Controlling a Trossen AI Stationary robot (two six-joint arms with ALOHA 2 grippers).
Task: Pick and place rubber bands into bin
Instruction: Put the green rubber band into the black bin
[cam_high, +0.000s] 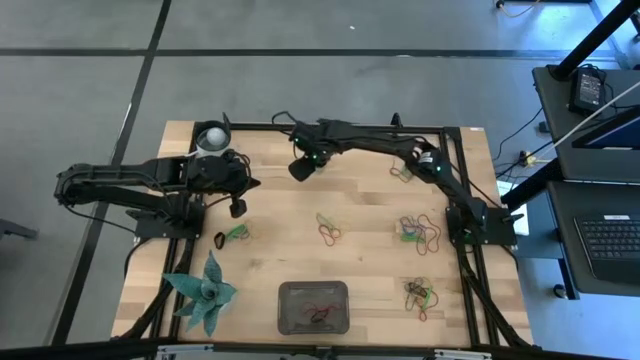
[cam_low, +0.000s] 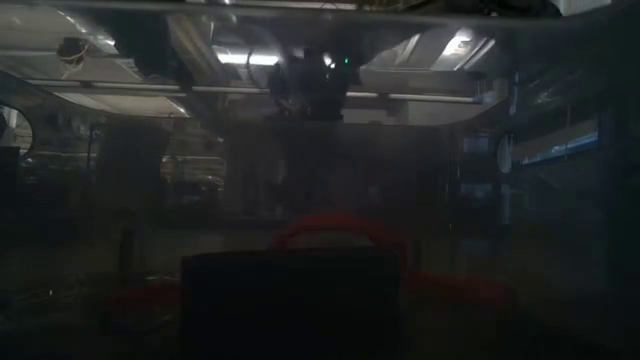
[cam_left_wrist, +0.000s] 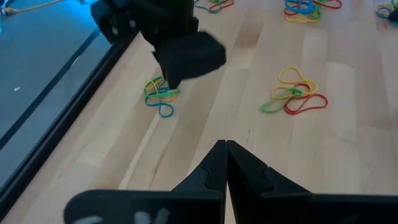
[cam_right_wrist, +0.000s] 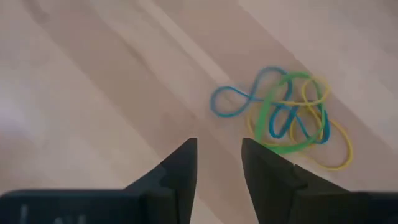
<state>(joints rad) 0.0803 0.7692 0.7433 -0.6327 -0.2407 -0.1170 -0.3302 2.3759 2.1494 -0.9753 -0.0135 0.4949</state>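
The left gripper (cam_high: 238, 208) hangs over the left part of the wooden table (cam_high: 370, 270), just beyond a small green and black clump of rubber bands (cam_high: 232, 234). In the left wrist view its two fingers (cam_left_wrist: 214, 171) are pressed together with nothing between them.

The right gripper (cam_high: 299, 169) reaches across the far edge of the table to a spot left of centre. In the right wrist view its jaws stand apart and empty, above bare wood and just beside a tangle of blue, green and yellow bands (cam_right_wrist: 289, 118).

The bin (cam_high: 314, 306) sits at the near edge of the table, about the middle, well apart from both grippers. A few bands, red and dark, lie inside it. In the low view the bin's smoky see-through walls fill nearly the whole picture.

Other clumps of bands are scattered over the table: a red and yellow one (cam_high: 328, 230) in the middle, a larger mixed one (cam_high: 420, 233) to the right, one at the near right (cam_high: 418, 295), and one at the far right (cam_high: 403, 173) under the right arm.

A white cup (cam_high: 210, 138) stands at the far left corner, and a green spiky plant (cam_high: 203, 292) lies at the near left.
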